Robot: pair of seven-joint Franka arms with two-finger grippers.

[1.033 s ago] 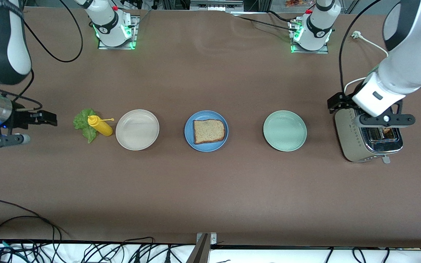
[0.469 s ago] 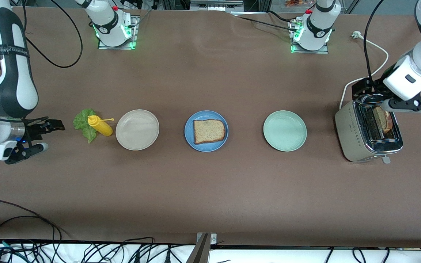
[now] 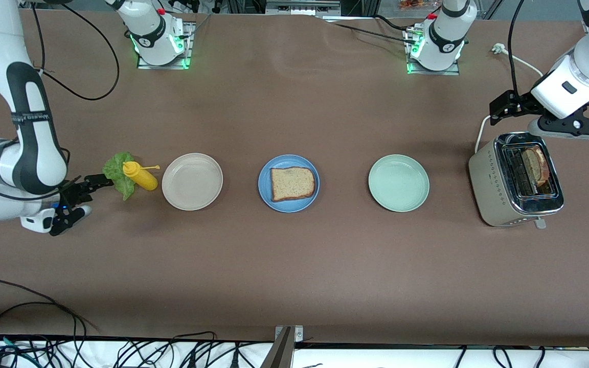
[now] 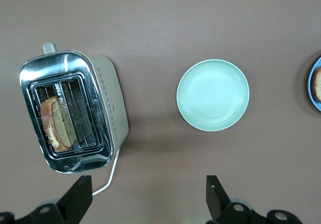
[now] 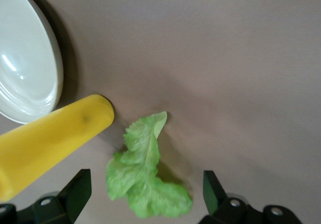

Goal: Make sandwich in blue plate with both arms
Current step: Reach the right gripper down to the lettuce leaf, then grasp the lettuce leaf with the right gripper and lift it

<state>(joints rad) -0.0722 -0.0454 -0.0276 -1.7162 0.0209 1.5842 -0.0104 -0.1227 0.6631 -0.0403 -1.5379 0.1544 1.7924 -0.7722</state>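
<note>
Your right tool (image 3: 87,197), mid-left of frame, fingers spread, empty, sits low beside the lettuce (image 3: 119,175) and the yellow bottle (image 3: 140,175). Your left tool (image 3: 555,120), upper right, fingers apart, hangs over the toaster (image 3: 499,191), toast (image 3: 535,166) in its slot. Center frame: bread (image 3: 292,183) on the blue plate (image 3: 264,186).

A: Where's the right gripper (image 3: 86,197)?
B: Low at the right arm's end of the table; fingers spread wide.
A: And the left gripper (image 3: 555,118)?
B: Raised at its own end; fingers apart.
</note>
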